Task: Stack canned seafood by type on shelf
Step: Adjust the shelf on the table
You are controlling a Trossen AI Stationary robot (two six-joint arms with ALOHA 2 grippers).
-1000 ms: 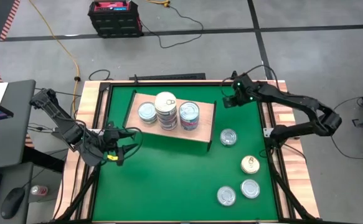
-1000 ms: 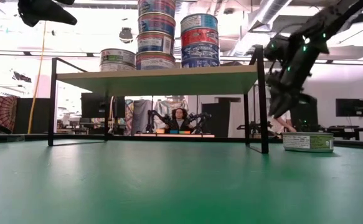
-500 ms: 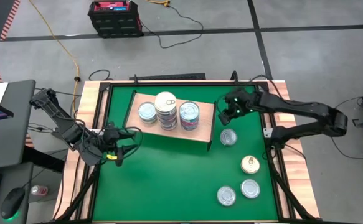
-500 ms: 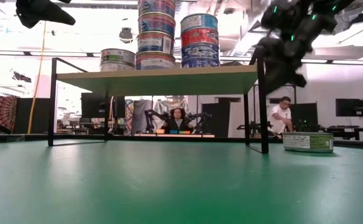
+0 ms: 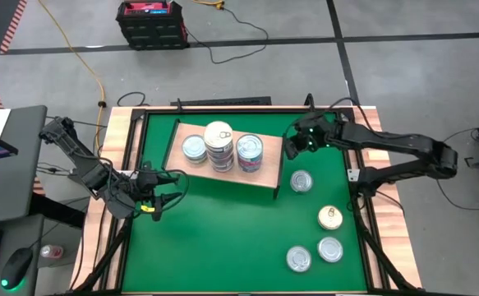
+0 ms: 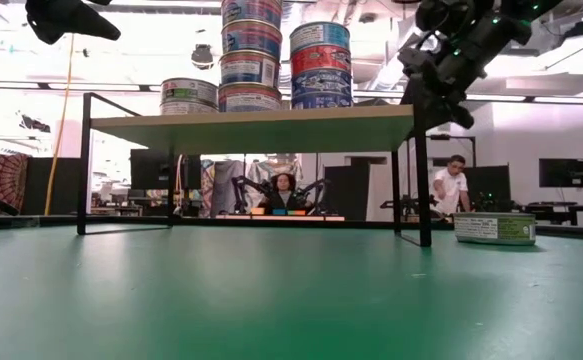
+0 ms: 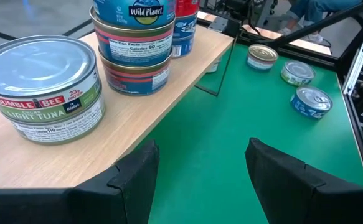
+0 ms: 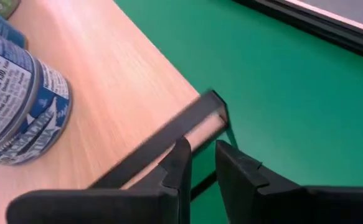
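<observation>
Small light-wood shelf on thin black legs (image 5: 265,177) stands toward the far side of the green surface (image 5: 223,238). On it: 3 groups of flat round tins – low silver-lid stack (image 5: 194,149), tall stack w/ cream lid on top (image 5: 218,145), shorter stack w/ silver lid (image 5: 249,153). Stack counts hard to make out; low view cuts off the tall one. 4 loose tins on the surface right of the shelf: 3 silver-lid (image 5: 301,182) (image 5: 330,249) (image 5: 299,259), 1 gold-lid (image 5: 330,218).

Right claw (image 8: 200,163) hangs just above the shelf's right corner, fingers nearly closed, gripping nothing. Left claw (image 7: 200,163) is open, empty, near the surface's left edge, facing the shelf.
</observation>
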